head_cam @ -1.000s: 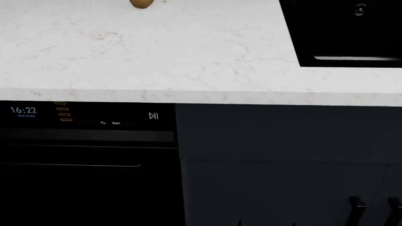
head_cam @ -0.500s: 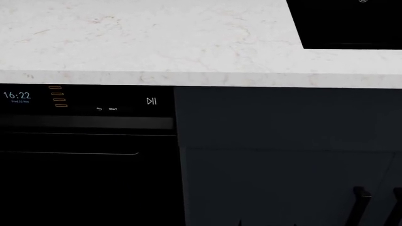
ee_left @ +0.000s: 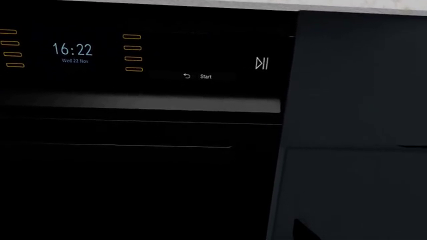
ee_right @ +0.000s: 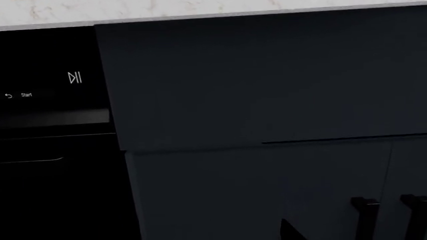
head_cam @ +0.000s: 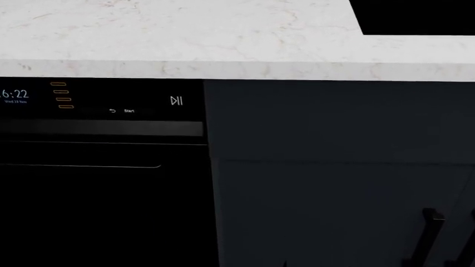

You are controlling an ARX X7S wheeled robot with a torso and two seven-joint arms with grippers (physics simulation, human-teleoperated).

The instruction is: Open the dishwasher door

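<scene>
The dishwasher door (head_cam: 97, 217) is a glossy black panel at the lower left of the head view, shut, with a thin silver handle line (head_cam: 82, 166). Above it is the control strip with orange bars (head_cam: 61, 95), "Start" and a play/pause mark (head_cam: 176, 100). The door also shows in the left wrist view (ee_left: 133, 195) and the right wrist view (ee_right: 53, 205). Of each gripper only one dark fingertip shows, in the left wrist view (ee_left: 304, 232) and in the right wrist view (ee_right: 291, 233), both apart from the door. Their jaws are hidden.
A white marble countertop (head_cam: 186, 39) overhangs the fronts. A black sink basin (head_cam: 419, 14) is set in it at the far right. Matte navy cabinet fronts (head_cam: 334, 167) stand right of the dishwasher, with black bar handles (head_cam: 428, 236) low at the right.
The head view has tilted down: the counter edge and control strip have shifted up in the picture, and the small yellowish object on the counter has left view.
</scene>
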